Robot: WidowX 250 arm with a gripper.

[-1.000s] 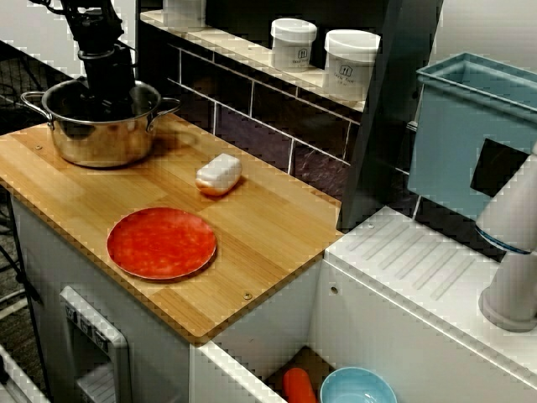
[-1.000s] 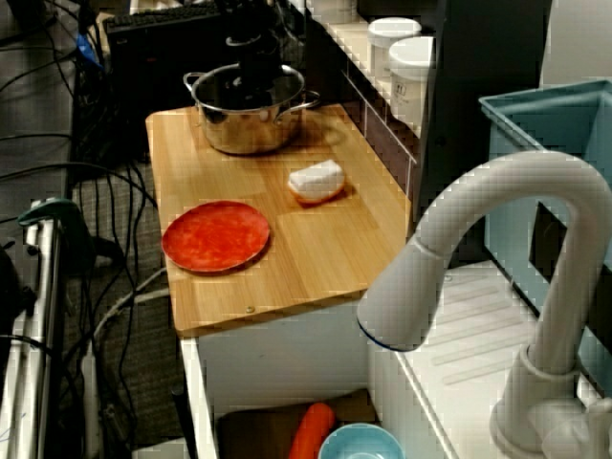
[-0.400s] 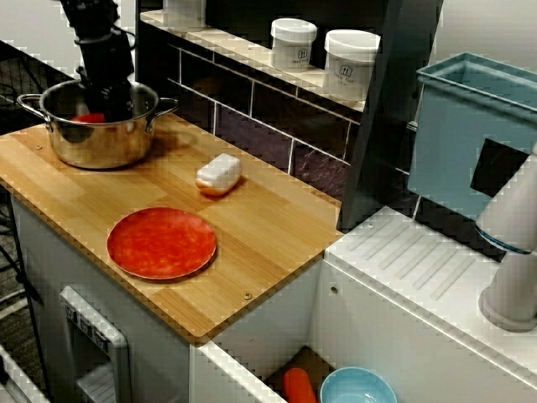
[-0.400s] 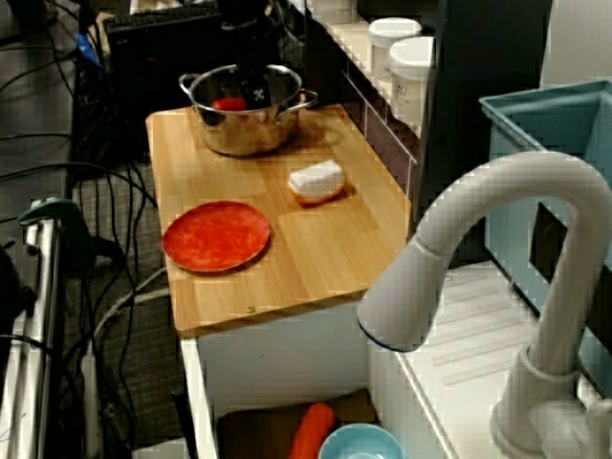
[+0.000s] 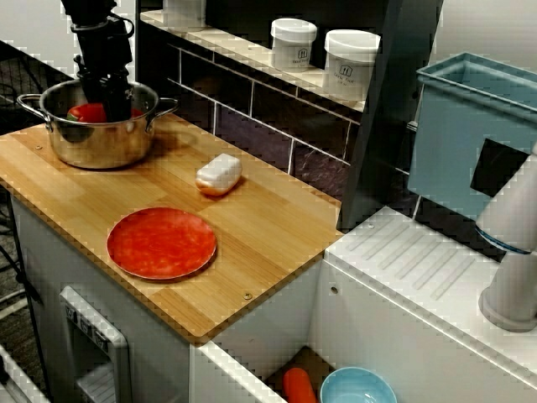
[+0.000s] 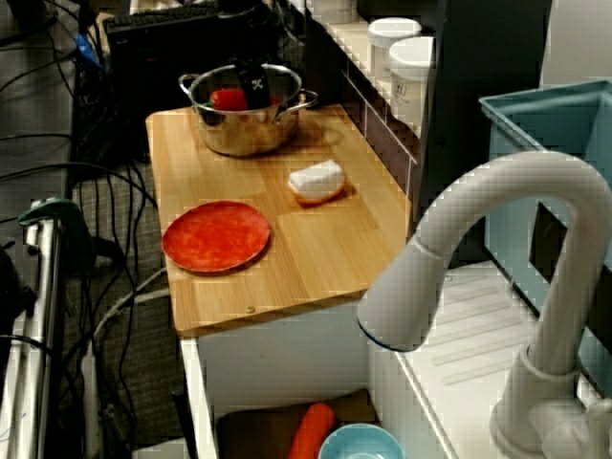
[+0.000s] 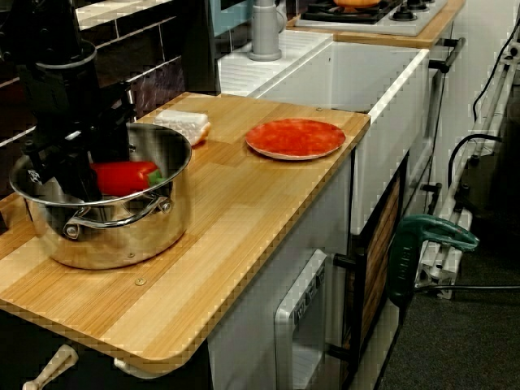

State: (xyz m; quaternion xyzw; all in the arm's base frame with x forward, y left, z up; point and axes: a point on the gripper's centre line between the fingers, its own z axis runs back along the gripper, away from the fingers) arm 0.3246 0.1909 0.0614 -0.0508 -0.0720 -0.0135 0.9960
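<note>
A black gripper (image 5: 105, 105) reaches down into a steel pot (image 5: 101, 144) at the far left of the wooden counter (image 5: 268, 227). It is shut on a red pepper (image 5: 86, 112), which hangs at about rim height. The view from the pot's end shows the pepper (image 7: 126, 177) sticking out sideways from the gripper (image 7: 77, 175), inside the pot (image 7: 122, 236). From the faucet side, pepper (image 6: 228, 98) and gripper (image 6: 251, 96) sit inside the pot (image 6: 244, 134). The fingertips are partly hidden by the pot wall.
A red plate (image 5: 161, 243) lies near the counter's front edge. A white and orange sponge (image 5: 219, 174) rests between plate and wall. Two white jars (image 5: 294, 43) stand on the shelf. To the right are a sink holding a carrot (image 5: 299, 386) and a blue bowl (image 5: 357, 388), a faucet (image 6: 478, 239), and a blue bin (image 5: 474, 134).
The gripper has risen out of the pot's bottom. The red pepper, unseen a second ago, has come up with it to rim height.
</note>
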